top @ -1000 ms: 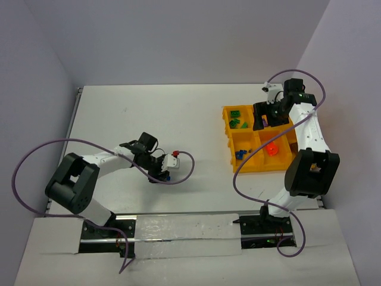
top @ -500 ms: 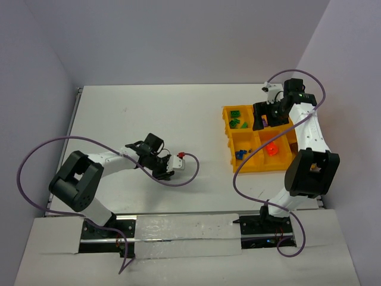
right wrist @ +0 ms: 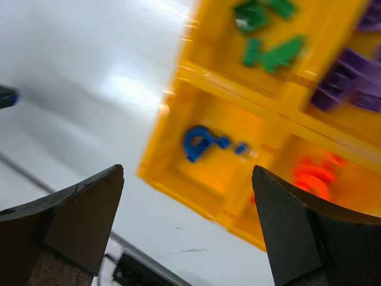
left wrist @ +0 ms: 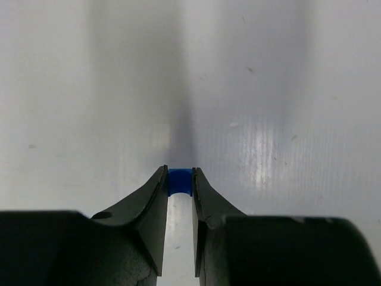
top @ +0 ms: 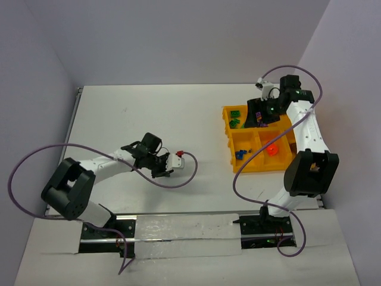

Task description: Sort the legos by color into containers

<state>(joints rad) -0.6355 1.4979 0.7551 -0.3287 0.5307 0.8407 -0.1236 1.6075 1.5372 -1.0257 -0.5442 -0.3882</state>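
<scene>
Two YAM arms work over a white table (top: 149, 113) on a colour-sorting job. The left gripper (left wrist: 178, 173) reaches out low over the middle-left of the table and pinches a small blue lego (left wrist: 179, 183) between its two black fingertips (left wrist: 153, 202), one tip pressed against each side of the piece; from the wrist view it cannot be told whether the piece rests on the table or hangs clear of it.

Well apart, on the right side of the table, sits the yellow-orange tray (top: 228, 156) with its square compartments. Green legos (top: 237, 121) lie in the far-left compartment; purple legos (top: 260, 123) lie in the one beside it on the far row; blue legos (top: 240, 154) lie in the near-left compartment; orange round pieces (top: 272, 149) lie in the next one along the near row.

The right gripper (right wrist: 187, 220) hangs above the tray's far row, its jaws spread wide with nothing between them; its wrist camera looks down on the same four colour groups, blurred, each within its own walls. A purple cable (top: 65, 146) arcs from the left arm over the left side of the table.
</scene>
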